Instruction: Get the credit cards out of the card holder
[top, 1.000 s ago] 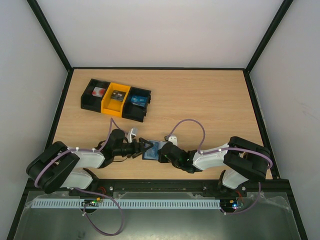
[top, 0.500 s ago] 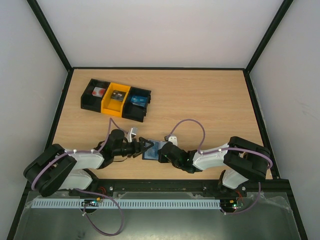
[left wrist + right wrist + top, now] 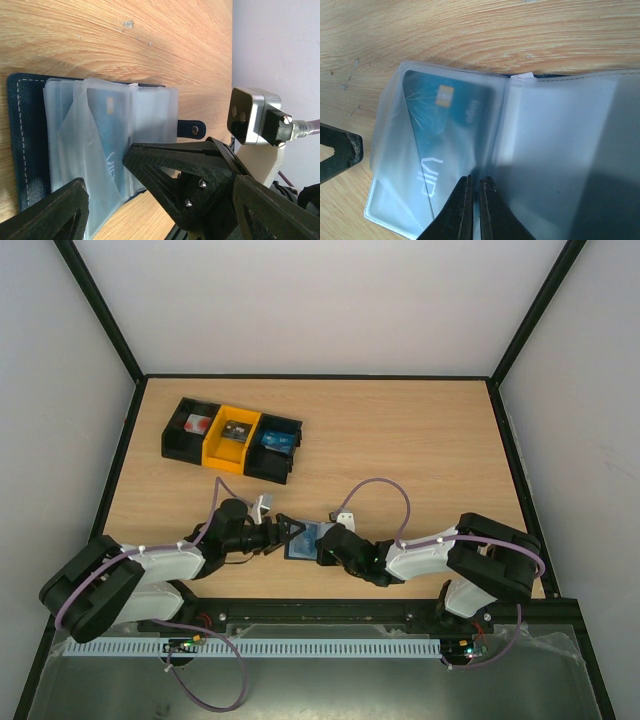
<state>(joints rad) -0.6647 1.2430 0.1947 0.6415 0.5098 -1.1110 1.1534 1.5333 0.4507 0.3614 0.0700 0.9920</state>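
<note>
The card holder (image 3: 303,539) lies open on the table near the front edge, dark cover down, clear sleeves fanned out (image 3: 70,150). A bright blue credit card (image 3: 445,130) sits askew inside one sleeve; it also shows in the left wrist view (image 3: 107,150). My right gripper (image 3: 474,181) is shut, tips pinched at the crease of the sleeves beside the card, and appears from the side in the left wrist view (image 3: 175,170). My left gripper (image 3: 157,185) is wide open, one finger on each side of the holder's near end, holding nothing. Other cards are hidden.
A row of three bins stands at the back left: black (image 3: 190,430), yellow (image 3: 232,437), black (image 3: 275,448). The left bin holds a red-and-white item (image 3: 196,424). The holder's snap tab (image 3: 192,129) sticks out toward the right arm's camera (image 3: 250,117).
The left arm's elbow has swung down and to the left while its gripper stays at the holder, edged slightly up. The right arm and the holder have not moved.
</note>
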